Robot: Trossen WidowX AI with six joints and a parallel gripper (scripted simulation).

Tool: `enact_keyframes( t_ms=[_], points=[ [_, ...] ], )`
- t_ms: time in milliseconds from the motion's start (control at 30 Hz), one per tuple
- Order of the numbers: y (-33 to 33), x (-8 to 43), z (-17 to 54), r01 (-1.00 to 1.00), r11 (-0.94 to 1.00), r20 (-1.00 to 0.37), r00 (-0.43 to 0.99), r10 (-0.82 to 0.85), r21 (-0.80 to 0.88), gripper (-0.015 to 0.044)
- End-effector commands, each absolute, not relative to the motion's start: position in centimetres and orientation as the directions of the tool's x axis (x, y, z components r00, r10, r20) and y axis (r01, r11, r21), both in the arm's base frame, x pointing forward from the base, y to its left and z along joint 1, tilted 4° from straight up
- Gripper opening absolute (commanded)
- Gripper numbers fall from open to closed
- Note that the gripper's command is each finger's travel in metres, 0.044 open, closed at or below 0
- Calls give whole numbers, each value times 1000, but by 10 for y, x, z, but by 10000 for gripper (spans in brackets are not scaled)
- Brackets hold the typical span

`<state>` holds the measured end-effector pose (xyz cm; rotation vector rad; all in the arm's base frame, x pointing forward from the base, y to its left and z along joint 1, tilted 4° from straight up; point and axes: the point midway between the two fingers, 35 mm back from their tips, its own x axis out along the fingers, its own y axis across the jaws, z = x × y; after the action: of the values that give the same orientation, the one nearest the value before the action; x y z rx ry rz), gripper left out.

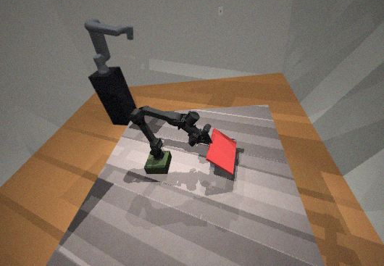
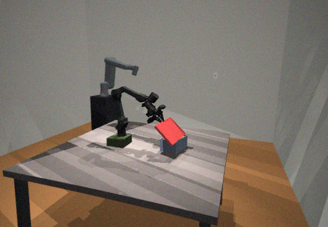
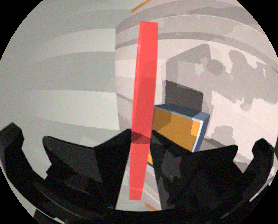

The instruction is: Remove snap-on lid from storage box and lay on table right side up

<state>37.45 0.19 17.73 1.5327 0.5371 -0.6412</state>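
Evidently, jaws of gripper [image 1: 208,141] [image 2: 162,119] [image 3: 141,137] pinch tilted lid [image 1: 222,151] [image 2: 171,131] [image 3: 146,90]. Wrist view alone exposes box's [image 1: 218,170] [image 2: 177,147] [image 3: 202,131] broad orange interior [image 3: 175,127], at three o'clock from lid.

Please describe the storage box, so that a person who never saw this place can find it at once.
Find the long table, then the black arm standing on a green block. Its gripper holds a tilted red lid. The storage box is below that lid: blue outside, orange-yellow inside, unlike the green block.
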Motion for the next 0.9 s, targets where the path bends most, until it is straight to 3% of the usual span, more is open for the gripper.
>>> enact_keyframes(
  t_ms=[0, 867],
  points=[
    [-6, 374, 181, 668, -62, -671, 740, -43, 741, 0],
    [-57, 364, 180, 669, -59, -671, 740, -46, 741, 0]
  ],
)
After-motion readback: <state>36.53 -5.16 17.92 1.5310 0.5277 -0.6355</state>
